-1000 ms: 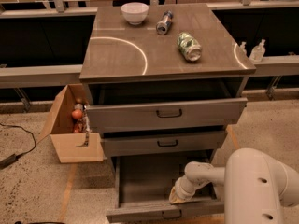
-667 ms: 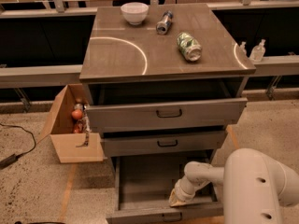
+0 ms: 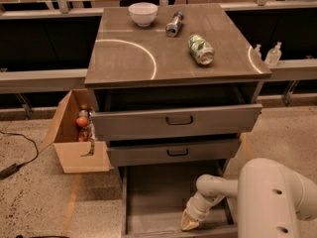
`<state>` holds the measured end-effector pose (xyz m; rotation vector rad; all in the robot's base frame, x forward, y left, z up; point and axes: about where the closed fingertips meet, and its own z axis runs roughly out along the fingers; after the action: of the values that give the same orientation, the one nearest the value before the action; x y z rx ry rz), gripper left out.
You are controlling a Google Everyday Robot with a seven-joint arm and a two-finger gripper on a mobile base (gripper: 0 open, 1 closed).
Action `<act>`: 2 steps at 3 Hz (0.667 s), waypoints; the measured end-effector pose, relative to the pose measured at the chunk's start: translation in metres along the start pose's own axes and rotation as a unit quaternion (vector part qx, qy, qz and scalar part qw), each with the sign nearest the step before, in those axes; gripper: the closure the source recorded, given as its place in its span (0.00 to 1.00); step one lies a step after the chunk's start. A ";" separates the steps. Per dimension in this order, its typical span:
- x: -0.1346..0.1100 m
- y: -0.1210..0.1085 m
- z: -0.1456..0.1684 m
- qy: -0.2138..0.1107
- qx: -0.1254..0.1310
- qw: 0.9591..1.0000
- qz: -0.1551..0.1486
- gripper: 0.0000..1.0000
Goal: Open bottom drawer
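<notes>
About as high as a second ago, our cream gripper (image 3: 190, 221) sits inside the pulled-out grey bottom drawer (image 3: 158, 197), at its front wall. We cannot tell whether it is clamped or spread.

Grey bottom drawer (image 3: 151, 195) holds seemingly cream claw (image 3: 189, 222).

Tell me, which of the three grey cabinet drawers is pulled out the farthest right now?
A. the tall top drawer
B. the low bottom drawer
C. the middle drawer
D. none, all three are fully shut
B: the flat grey bottom drawer sticks out well past the two above it, so its bare inside shows. The robot's gripper hangs inside it, near its front edge.
</notes>
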<state>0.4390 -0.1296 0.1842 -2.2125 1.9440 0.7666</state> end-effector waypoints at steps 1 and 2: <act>0.000 0.000 0.000 -0.001 0.000 1.000 0.001 1.00; 0.000 -0.010 -0.012 0.000 0.023 1.000 0.005 1.00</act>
<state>0.4516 -0.1322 0.1919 -2.1783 1.9535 0.7160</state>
